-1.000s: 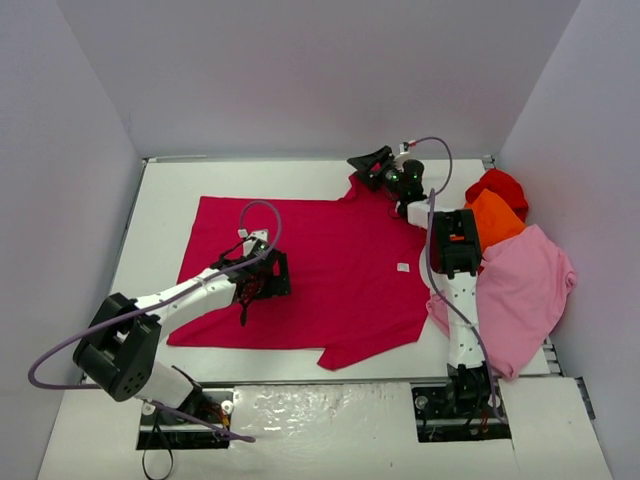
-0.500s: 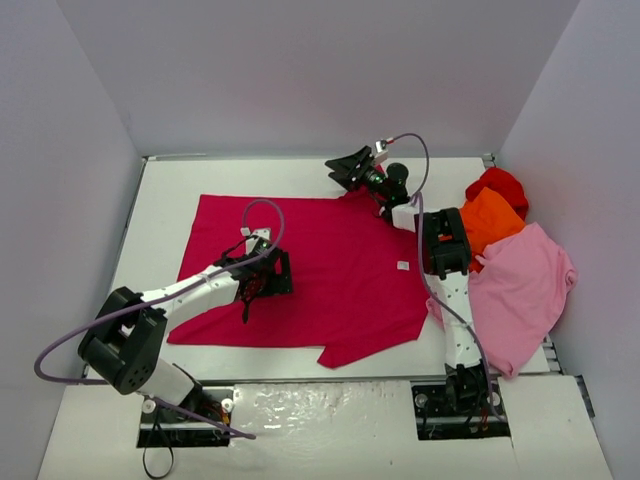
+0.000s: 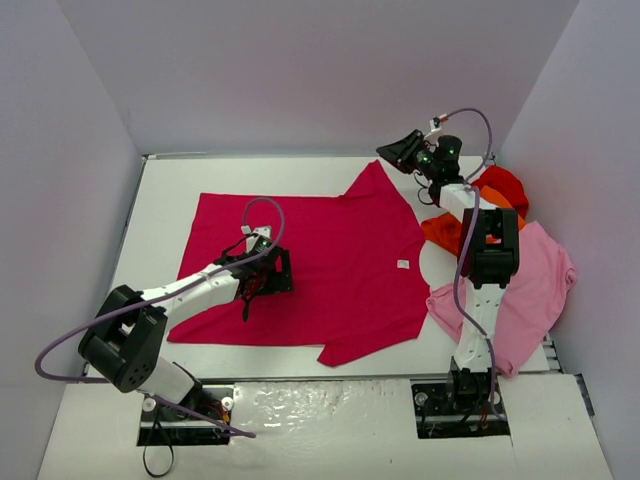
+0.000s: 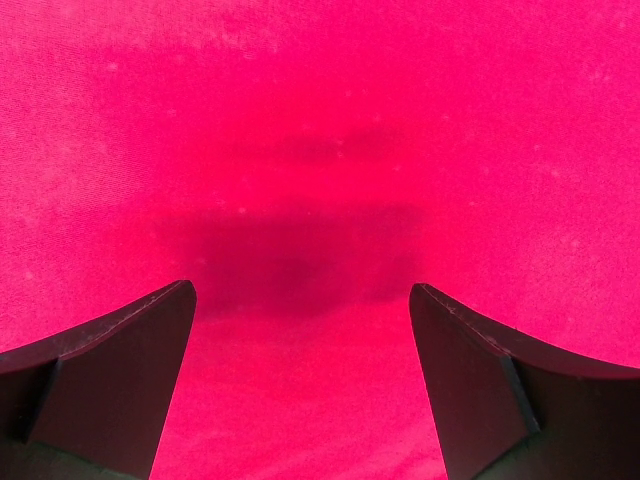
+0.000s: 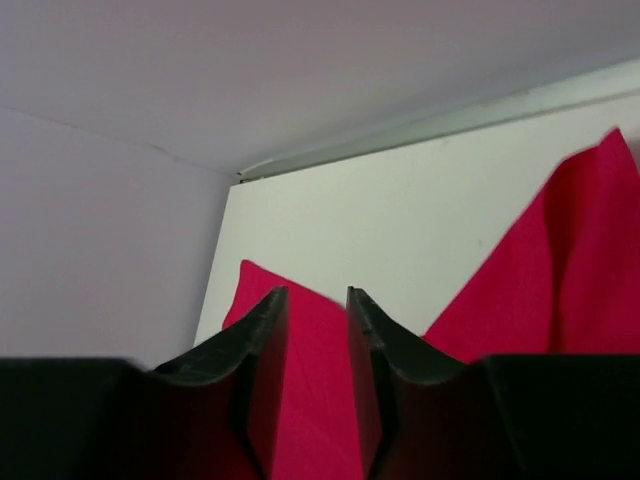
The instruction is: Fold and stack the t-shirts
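Once above sleeve [image 3: 376, 186], right end effector [image 3: 388, 153] rightward.

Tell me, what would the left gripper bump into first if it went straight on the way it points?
The raspberry-red t-shirt. The left gripper points straight at it, and only that cloth fills its view; how close is unclear.

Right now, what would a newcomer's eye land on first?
The raspberry-red t-shirt spread flat across the middle of the white table, with the left gripper over it, jaws wide. Then the heap at the right edge: pale pink t-shirt, orange t-shirt, bright red t-shirt.
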Controlling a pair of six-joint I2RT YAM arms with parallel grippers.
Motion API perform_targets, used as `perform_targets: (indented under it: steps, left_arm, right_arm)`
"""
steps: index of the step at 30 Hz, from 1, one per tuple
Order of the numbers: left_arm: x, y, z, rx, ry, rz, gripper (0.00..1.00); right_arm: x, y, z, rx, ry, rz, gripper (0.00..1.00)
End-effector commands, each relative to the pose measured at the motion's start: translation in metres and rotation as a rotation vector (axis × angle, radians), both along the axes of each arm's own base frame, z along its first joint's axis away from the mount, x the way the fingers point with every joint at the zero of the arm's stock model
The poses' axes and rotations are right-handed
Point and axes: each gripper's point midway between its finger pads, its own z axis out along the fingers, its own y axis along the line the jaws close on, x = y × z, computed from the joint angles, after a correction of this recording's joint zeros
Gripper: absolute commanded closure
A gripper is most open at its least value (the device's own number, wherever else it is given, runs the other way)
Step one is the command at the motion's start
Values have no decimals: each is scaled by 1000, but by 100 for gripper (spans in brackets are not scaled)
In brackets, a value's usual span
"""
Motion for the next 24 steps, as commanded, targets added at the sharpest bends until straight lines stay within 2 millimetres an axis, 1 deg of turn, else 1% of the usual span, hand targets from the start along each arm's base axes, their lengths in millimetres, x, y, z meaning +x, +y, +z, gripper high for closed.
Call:
perform_targets:
  steps: [1,2,3,6,7,8,11,15,20,24]
  left_arm:
    - [17,-15,21,-42,-67,-15,14]
    - [17,-16,21,-43,-66,-16,14]
    - [17,-16,21,-43,-66,-16,14]
    - [16,-14,22,-40,-68,-12,14]
    - [16,-13,21,-38,-66,-12,14]
    - [16,-13,21,-37,-65,-13,14]
    - [15,-13,20,-32,-58,-14,14]
    - [16,-14,19,-34,-56,-15,14]
    - [18,-16,22,-39,-61,-16,14]
    - [18,-15,22,-37,-61,-15,14]
  right_arm:
    - [-15,15,-33,-109,98,71,44]
    - [-14,14,-43,-112,110,67,35]
    - [-13,14,-51,-116,119,66,29]
    - [-12,13,-70,-126,148,71,25]
    - [-12,14,-77,-127,160,73,24]
    - [-12,14,-79,-130,162,73,24]
    - [-13,11,-96,-152,195,63,25]
    - [-16,4,-109,-189,211,49,25]
    - [-12,1,-116,-194,216,38,25]
    - [-5,6,-111,-161,199,43,26]
